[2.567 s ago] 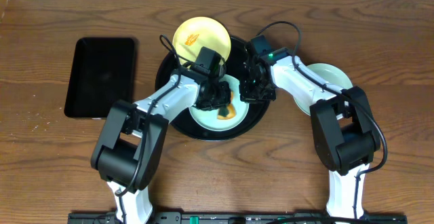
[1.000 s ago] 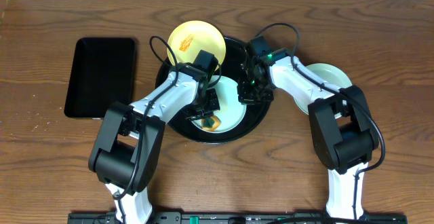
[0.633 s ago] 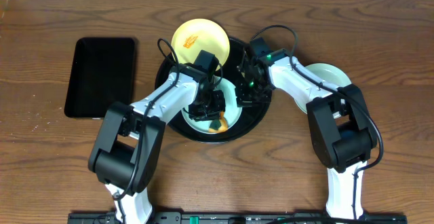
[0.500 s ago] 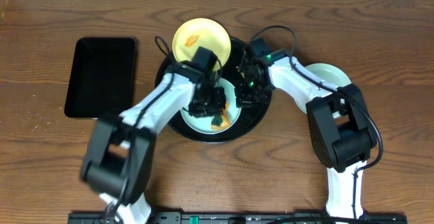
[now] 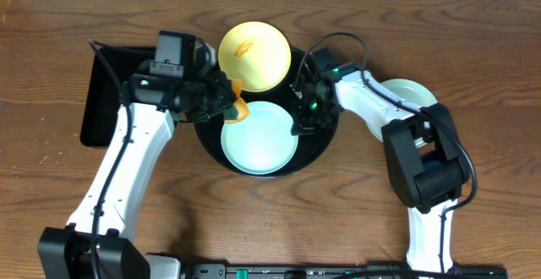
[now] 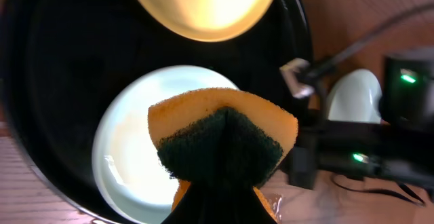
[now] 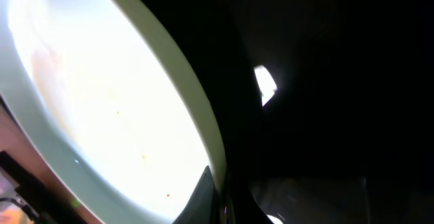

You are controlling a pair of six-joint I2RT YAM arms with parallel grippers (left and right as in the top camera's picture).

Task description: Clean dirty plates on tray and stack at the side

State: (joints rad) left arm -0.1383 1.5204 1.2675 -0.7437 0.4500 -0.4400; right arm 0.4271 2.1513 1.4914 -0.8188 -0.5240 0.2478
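— Moved since earlier?
— Yes: left gripper (image 5: 226, 103), jaws clamped on folded sponge (image 6: 224, 139) (orange foam, dark green scouring face), now off mint plate (image 5: 259, 137), above tray (image 5: 210, 137)'s left rim. Plate face glossy, apparently clean; wiping looks done.
— Right gripper?
— Right gripper (image 5: 303, 125): closed at that plate's right edge; pinching the rim or not, unclear.
— Remainder?
— Yellow plate (image 5: 254, 57), orange-smeared, on tray's far rim. Third plate (image 5: 414, 95), on desk right of tray.

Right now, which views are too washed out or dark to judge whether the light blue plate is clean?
Overhead: sharp and evenly lit; the light blue plate reads clearly on the round black tray. Left wrist: the sponge blocks the foreground, plate behind it washed out. Right wrist: plate blown out white, tray nearly black.
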